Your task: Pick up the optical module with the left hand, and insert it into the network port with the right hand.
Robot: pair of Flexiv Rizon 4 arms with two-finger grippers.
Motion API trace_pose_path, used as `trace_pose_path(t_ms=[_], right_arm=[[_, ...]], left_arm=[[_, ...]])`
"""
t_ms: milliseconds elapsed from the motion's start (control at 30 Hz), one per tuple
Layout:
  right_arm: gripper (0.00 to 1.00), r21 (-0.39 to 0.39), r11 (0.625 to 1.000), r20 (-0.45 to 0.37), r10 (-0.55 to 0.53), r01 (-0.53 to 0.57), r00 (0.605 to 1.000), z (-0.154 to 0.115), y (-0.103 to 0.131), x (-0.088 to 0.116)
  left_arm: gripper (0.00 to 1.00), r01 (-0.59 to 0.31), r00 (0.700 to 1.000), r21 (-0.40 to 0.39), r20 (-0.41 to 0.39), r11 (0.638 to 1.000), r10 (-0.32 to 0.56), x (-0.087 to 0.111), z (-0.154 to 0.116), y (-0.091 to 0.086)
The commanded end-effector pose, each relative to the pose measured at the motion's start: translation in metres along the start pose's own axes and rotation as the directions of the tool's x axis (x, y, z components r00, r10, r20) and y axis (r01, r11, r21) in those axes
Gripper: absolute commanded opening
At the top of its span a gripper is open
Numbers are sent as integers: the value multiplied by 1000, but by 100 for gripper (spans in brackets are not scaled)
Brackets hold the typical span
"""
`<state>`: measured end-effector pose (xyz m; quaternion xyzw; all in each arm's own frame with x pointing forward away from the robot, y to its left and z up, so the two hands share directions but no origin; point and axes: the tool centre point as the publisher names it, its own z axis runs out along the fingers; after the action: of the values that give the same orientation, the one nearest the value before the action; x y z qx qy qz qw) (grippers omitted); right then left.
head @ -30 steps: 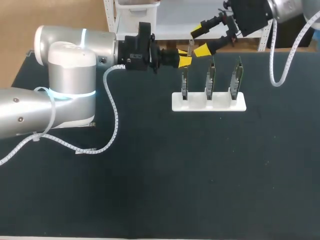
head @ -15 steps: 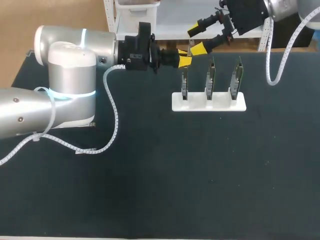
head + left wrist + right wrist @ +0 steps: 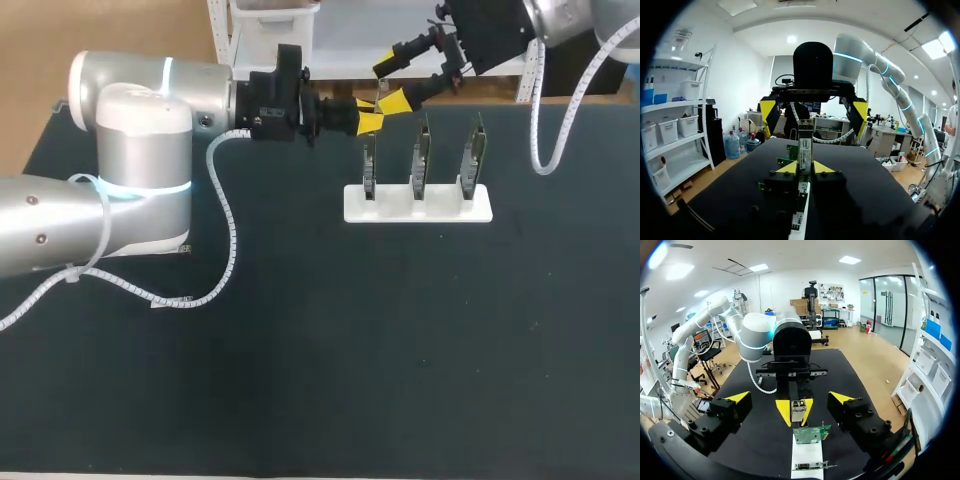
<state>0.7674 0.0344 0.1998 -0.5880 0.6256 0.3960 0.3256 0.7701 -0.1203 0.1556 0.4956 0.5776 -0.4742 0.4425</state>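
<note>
Above left card (image 3: 369, 165) | left pincer (image 3: 805, 168) clamps optical module (image 3: 805, 147); right pincer (image 3: 790, 399) wide, flanking it

From the left: the left arm (image 3: 130, 150), silver-white, elbow bent, forearm level along the far side of the surface, black wrist pointing toward the right. At its end, the left gripper (image 3: 368, 122), fingers (image 3: 788, 168) drawn close together and pinched from both sides on the optical module (image 3: 805, 150). From the far right corner: the right arm (image 3: 565, 20), wrist angled down and toward the left. On it, the right gripper (image 3: 392, 85), fingers (image 3: 739, 397) spread wide, yellow tips standing to either side of the left gripper's tips and apart from them, facing that gripper head-on.
</note>
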Motion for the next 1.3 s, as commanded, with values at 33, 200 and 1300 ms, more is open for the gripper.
trace_pose_path(t_ms=[33, 200, 1300], right_arm=[[25, 4, 1000, 0, 1, -1, 1000, 0, 2, 1], [0, 7, 1000, -1, 2, -2, 1000, 0, 2, 1], [0, 19, 1000, -3, 1, -1, 1000, -7, 7, 3]], left_arm=[[0, -1, 1000, 0, 0, 1000, 1, 0, 1, 1], [0, -1, 1000, 0, 0, 1000, 1, 0, 1, 1], [100, -7, 1000, 8, 3, 1000, 7, -1, -1, 0]])
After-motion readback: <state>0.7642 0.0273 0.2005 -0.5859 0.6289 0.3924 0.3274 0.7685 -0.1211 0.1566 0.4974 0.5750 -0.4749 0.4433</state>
